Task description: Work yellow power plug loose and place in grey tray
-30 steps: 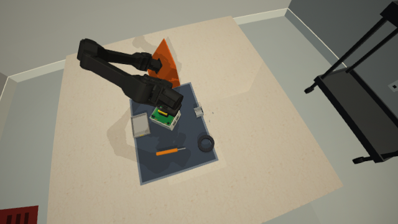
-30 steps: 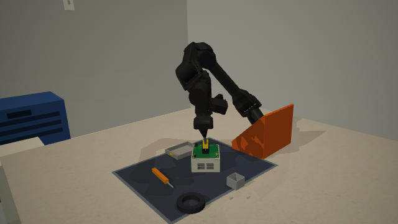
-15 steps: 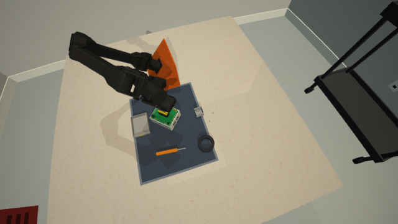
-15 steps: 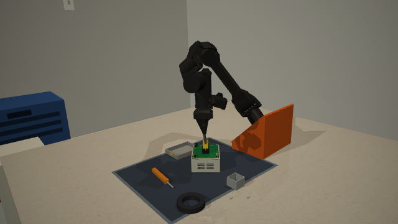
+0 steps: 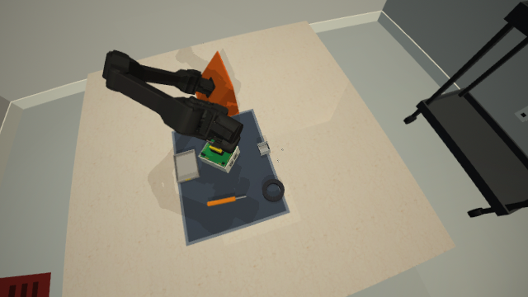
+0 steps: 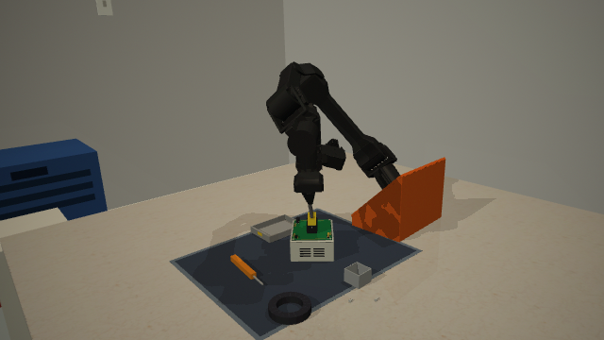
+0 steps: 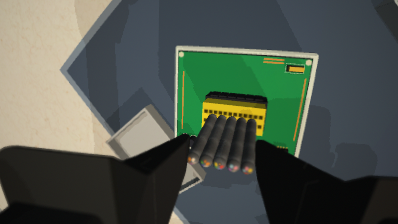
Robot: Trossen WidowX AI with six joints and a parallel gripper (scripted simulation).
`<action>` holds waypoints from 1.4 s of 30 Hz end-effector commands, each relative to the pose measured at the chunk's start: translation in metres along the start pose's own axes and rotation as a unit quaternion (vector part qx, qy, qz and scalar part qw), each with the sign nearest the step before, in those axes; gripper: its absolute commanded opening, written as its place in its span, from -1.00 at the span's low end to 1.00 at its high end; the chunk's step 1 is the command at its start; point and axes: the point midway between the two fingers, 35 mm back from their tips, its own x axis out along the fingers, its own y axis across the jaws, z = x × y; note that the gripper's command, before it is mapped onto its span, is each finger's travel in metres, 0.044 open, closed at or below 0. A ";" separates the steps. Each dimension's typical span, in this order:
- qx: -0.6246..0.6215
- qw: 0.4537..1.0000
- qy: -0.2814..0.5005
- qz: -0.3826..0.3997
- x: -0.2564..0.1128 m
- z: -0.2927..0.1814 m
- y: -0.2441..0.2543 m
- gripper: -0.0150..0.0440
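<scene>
The yellow power plug (image 5: 215, 148) (image 6: 311, 218) (image 7: 235, 106) stands in the black socket (image 6: 311, 229) (image 7: 236, 97) on the green circuit board (image 5: 214, 158) (image 6: 326, 230) (image 7: 240, 70). In the exterior view it looks nearly upright; how deep it sits cannot be told. My gripper (image 6: 310, 211) (image 7: 222, 145) points down and is open above the plug, with the dark cables rising between its fingers. In the top view the hand hides the fingertips. The grey tray (image 5: 186, 164) (image 6: 278, 229) (image 7: 142, 133) is empty beside the board's box.
A dark mat (image 5: 206, 223) (image 6: 203, 264) lies under an orange screwdriver (image 5: 221, 201) (image 6: 243, 266), a black ring (image 5: 266, 197) (image 6: 289, 317) and a small grey box (image 5: 264, 148) (image 6: 357, 277). An orange upright panel (image 5: 224, 88) (image 6: 422, 203) stands beside the arm's base.
</scene>
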 end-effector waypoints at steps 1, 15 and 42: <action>-0.002 0.999 0.007 -0.041 -0.015 0.001 0.000 -0.49; -0.003 0.997 0.006 -0.081 -0.024 0.001 0.008 -0.49; -0.003 0.997 0.007 -0.081 0.012 0.001 0.003 0.35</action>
